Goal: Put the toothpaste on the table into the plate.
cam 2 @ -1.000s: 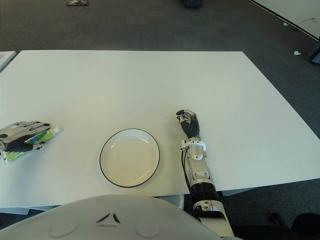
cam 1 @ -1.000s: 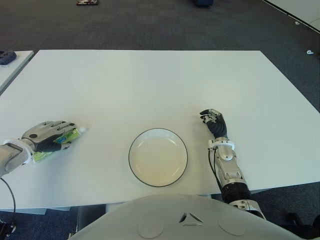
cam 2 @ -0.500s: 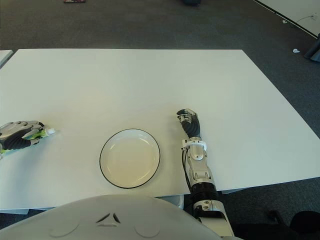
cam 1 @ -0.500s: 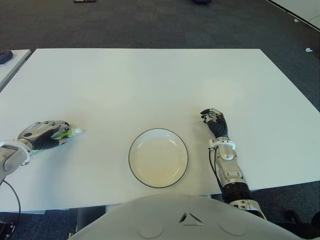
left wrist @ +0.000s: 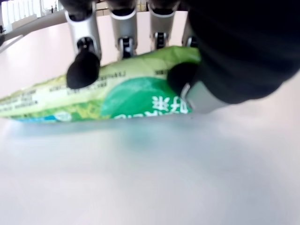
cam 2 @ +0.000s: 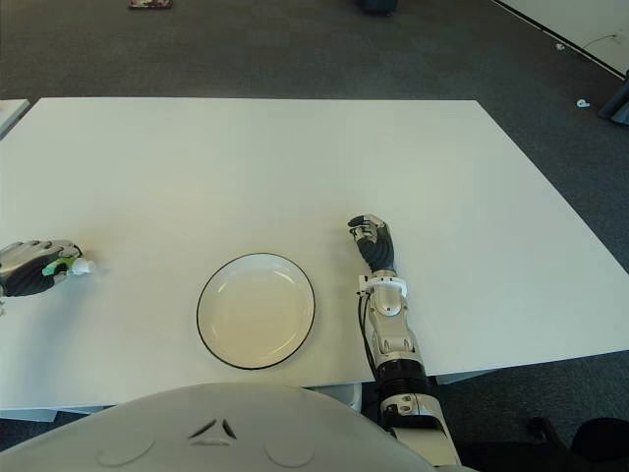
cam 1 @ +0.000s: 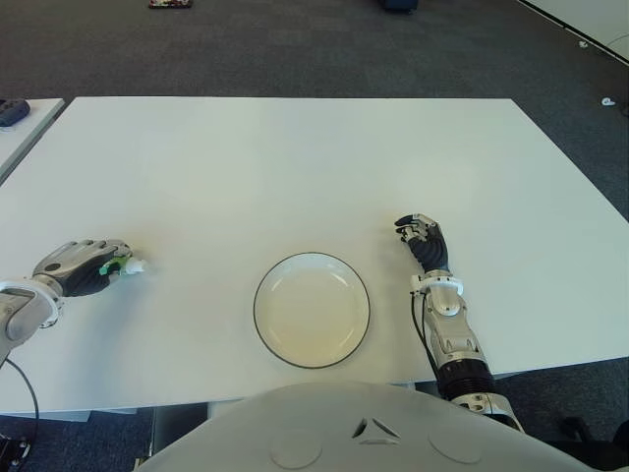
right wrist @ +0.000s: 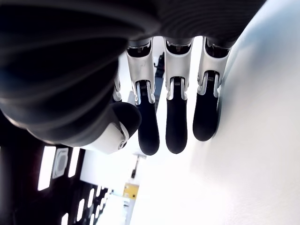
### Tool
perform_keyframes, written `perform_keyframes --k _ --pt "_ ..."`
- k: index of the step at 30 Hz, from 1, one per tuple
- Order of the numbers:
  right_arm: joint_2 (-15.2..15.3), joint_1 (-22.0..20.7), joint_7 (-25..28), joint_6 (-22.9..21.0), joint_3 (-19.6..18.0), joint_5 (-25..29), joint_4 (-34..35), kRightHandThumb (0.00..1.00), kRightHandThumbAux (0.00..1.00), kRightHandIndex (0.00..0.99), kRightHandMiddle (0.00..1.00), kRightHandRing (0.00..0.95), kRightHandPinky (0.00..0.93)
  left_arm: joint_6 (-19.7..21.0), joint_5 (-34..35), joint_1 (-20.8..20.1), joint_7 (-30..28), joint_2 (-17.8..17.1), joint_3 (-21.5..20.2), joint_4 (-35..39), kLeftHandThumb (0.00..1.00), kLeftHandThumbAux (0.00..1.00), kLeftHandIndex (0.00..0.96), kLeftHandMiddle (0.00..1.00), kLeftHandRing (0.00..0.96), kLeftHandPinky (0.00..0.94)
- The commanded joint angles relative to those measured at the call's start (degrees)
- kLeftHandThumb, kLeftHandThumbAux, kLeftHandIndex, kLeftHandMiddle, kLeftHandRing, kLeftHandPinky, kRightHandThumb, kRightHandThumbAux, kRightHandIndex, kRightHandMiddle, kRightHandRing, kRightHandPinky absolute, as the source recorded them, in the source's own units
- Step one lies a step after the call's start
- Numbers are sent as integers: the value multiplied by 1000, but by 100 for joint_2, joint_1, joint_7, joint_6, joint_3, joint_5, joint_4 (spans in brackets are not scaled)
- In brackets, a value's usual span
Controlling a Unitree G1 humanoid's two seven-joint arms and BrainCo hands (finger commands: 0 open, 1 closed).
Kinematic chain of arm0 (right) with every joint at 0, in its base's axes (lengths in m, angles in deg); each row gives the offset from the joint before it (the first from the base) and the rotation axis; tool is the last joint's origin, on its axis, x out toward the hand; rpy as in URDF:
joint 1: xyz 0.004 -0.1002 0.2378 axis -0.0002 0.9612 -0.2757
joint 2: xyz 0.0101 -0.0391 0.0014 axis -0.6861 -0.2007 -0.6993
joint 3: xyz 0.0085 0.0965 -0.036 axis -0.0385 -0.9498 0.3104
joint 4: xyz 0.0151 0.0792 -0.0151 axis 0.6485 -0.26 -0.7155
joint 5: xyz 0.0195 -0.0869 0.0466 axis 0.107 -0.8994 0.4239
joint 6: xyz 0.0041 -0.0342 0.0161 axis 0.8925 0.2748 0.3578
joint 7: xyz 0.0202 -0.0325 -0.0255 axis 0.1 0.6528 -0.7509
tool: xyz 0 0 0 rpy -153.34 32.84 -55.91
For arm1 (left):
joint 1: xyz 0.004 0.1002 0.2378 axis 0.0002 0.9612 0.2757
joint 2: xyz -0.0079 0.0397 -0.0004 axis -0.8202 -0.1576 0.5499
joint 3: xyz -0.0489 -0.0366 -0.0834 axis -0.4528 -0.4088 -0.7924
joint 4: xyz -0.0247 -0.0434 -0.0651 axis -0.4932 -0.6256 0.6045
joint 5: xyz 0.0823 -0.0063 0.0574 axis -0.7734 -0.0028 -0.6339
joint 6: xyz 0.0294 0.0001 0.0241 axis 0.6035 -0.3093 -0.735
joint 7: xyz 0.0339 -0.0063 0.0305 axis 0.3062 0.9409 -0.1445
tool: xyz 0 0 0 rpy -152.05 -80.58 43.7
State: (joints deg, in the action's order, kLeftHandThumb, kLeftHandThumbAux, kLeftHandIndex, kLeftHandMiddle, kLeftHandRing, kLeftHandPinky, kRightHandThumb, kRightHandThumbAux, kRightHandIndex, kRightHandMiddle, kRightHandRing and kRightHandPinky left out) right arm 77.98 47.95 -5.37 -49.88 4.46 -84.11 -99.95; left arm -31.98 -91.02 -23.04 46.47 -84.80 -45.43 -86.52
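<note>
The green toothpaste tube (left wrist: 117, 93) lies against the white table (cam 1: 295, 167) near its left edge, and my left hand (cam 1: 86, 268) is shut on it. Its fingers (left wrist: 83, 70) curl over the tube with the thumb on the other side. From the head only the white cap (cam 1: 134, 265) pokes out toward the plate. The white plate with a dark rim (cam 1: 312, 313) sits near the table's front edge, well to the right of that hand, with nothing in it. My right hand (cam 1: 423, 239) shows just right of the plate, fingers relaxed and holding nothing.
A second table's corner (cam 1: 20, 133) shows at the far left with a dark object (cam 1: 14, 110) on it. Dark carpet surrounds the table. My torso (cam 1: 354, 428) fills the bottom of the eye views.
My left hand has drawn leftward along the table with the toothpaste. The tube, seen at full length a second ago, now shows only its cap. The right hand has not moved.
</note>
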Motion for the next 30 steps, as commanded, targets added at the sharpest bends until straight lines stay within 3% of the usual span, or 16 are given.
perform_keyframes --k 1,30 --pt "-14 -31 -24 7 -34 33 -81 707 729 420 438 426 445 117 -160 237 -229 160 152 -4 715 702 442 766 759 763" --pt "-50 7 -7 12 -58 69 9 708 728 421 443 430 445 562 -18 404 -369 345 -83 589 716 704 443 804 794 801"
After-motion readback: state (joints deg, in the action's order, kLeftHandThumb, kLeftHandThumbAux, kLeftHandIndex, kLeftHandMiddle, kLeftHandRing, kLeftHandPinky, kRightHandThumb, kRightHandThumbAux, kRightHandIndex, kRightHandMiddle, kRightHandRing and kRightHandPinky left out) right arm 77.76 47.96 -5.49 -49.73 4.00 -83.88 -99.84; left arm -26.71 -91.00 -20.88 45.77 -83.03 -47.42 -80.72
